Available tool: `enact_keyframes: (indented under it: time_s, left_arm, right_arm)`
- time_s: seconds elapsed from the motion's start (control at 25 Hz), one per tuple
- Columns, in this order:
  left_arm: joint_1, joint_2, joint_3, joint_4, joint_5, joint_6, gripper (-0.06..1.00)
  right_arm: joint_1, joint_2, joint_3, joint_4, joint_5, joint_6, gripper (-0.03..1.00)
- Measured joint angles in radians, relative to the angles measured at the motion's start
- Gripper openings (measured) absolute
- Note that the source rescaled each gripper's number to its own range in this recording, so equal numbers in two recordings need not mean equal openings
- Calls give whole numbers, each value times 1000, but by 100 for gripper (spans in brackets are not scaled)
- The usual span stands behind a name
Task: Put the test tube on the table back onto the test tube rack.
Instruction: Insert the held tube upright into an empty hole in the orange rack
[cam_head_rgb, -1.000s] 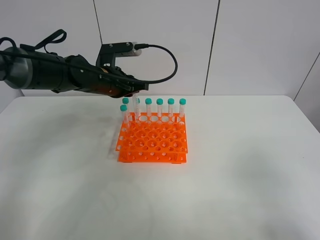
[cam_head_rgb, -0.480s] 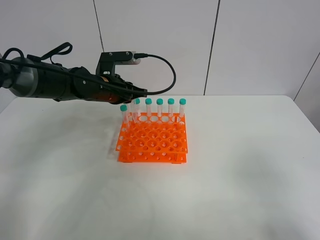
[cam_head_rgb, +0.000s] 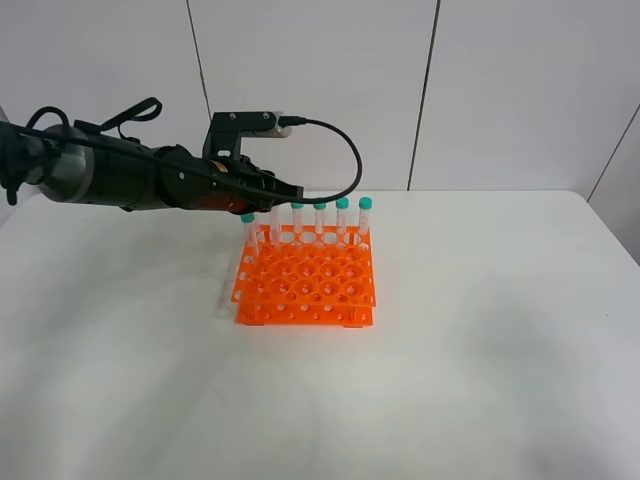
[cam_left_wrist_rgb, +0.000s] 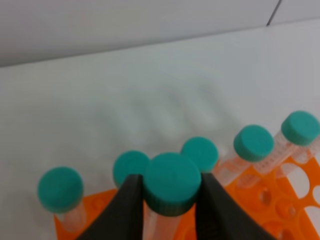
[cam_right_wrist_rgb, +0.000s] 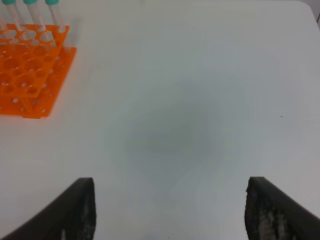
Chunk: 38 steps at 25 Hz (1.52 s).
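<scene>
Now I hold the tube (cam_left_wrist_rgb: 172, 182) by its teal cap, my left gripper (cam_left_wrist_rgb: 172, 212) clamped on both sides of it. It hangs upright over the back row of the rack (cam_head_rgb: 305, 285), in the gap among the other tubes (cam_head_rgb: 342, 204). To seat it well, I judge I should come straight down with the tube vertical, let the tapered tip find the hole in both tiers, and let go only once it sits at its neighbours' height. The caps on either side are close, so my fingers (cam_left_wrist_rgb: 127, 212) should part gently and I should lift straight up. My left wrist view shows the grip and how tightly the neighbouring caps crowd it, but the cap hides the tip and the hole beneath. The high view shows the tube's height against the rack, though from there I cannot tell whether the tip has entered. My right gripper (cam_right_wrist_rgb: 172, 210) shows only in its own wrist view, jaws spread wide over bare table (cam_right_wrist_rgb: 200, 100), holding nothing.
</scene>
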Motion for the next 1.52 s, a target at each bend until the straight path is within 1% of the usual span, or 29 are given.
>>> enact_keyframes:
  time_s: [0.32, 0.44, 0.56, 0.8, 1.0, 1.24, 1.52]
  left_arm:
    - [-1, 11, 0, 1, -21, -14, 0]
    - [-1, 11, 4, 17, -28, -43, 0]
    - [-2, 11, 32, 20, -69, -69, 0]
    - [-4, 11, 77, 28, -110, -78, 0]
    - [-6, 11, 78, 69, -118, -91, 0]
    - [-6, 11, 78, 85, -118, -117, 0]
    - [-6, 11, 78, 91, -118, -123, 0]
  right_arm:
    - [0, 0, 0, 0, -1, 0, 99]
    - [0, 0, 0, 0, -1, 0, 99]
    - [0, 0, 0, 0, -1, 0, 99]
    - [0, 0, 0, 0, -1, 0, 99]
    - [0, 0, 0, 0, -1, 0, 99]
    - [0, 0, 0, 0, -1, 0, 99]
    - [0, 0, 0, 0, -1, 0, 99]
